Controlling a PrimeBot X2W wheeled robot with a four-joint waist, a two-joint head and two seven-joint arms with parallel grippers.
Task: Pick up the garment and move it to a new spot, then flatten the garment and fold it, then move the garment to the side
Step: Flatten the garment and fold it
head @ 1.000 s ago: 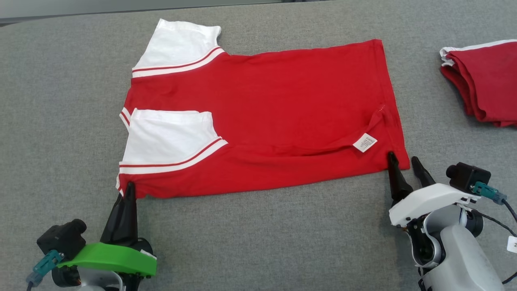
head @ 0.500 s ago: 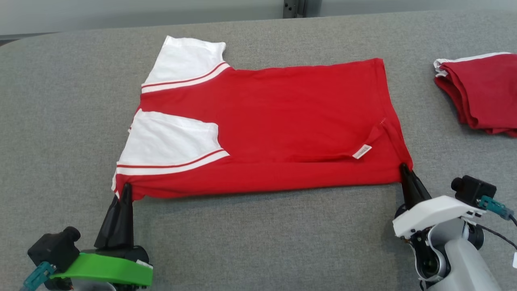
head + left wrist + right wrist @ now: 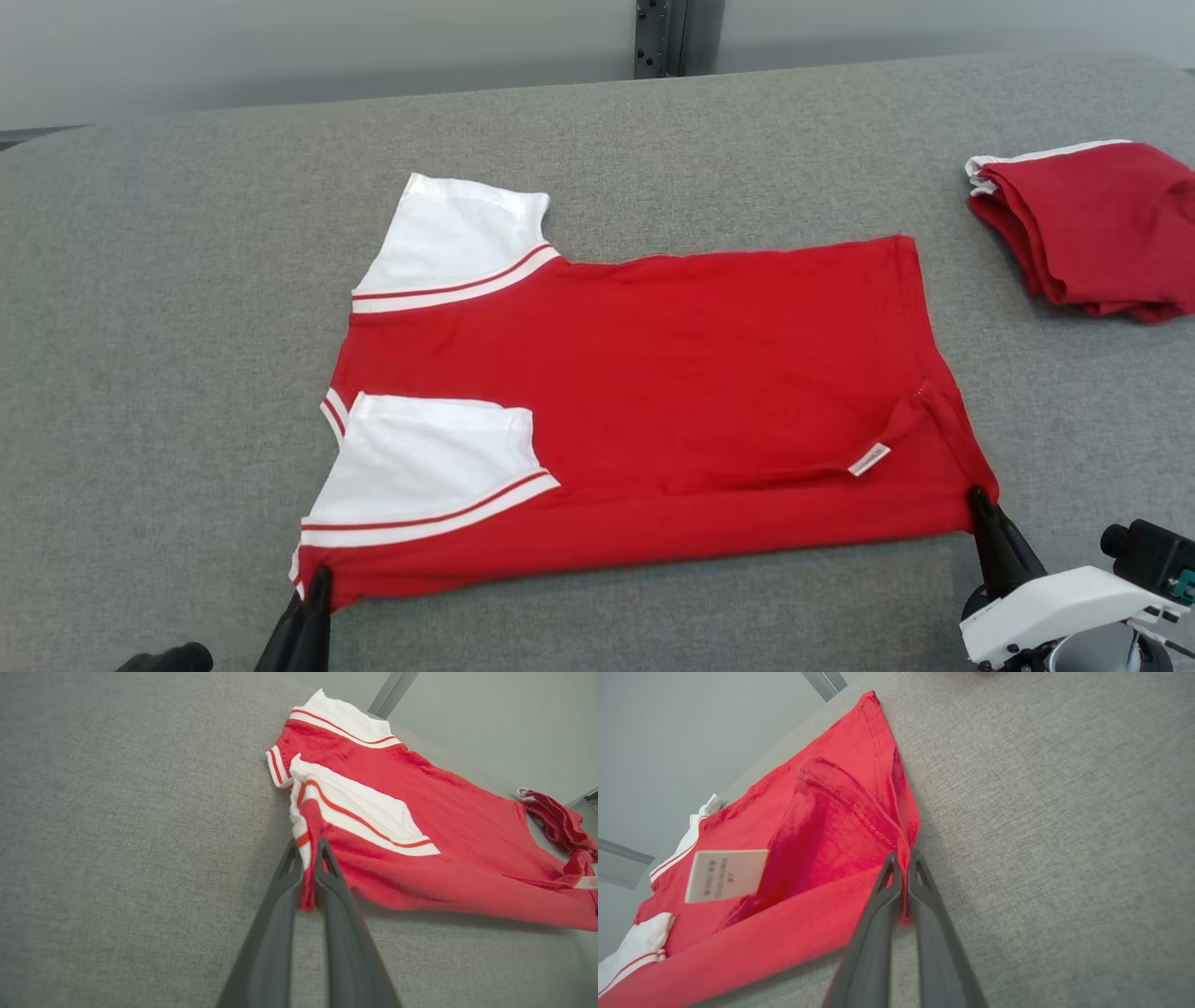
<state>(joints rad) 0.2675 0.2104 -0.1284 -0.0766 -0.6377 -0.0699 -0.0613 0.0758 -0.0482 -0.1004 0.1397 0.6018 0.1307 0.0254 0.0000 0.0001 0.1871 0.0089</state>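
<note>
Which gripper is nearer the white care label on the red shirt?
Right. The right gripper pinches the hem corner of the red shirt, close beside the care label; the left gripper pinches the sleeve-end corner, at the opposite end from it.

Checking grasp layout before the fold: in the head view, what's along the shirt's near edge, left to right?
Left gripper → white sleeve → care label → right gripper, all along the red shirt.
</note>
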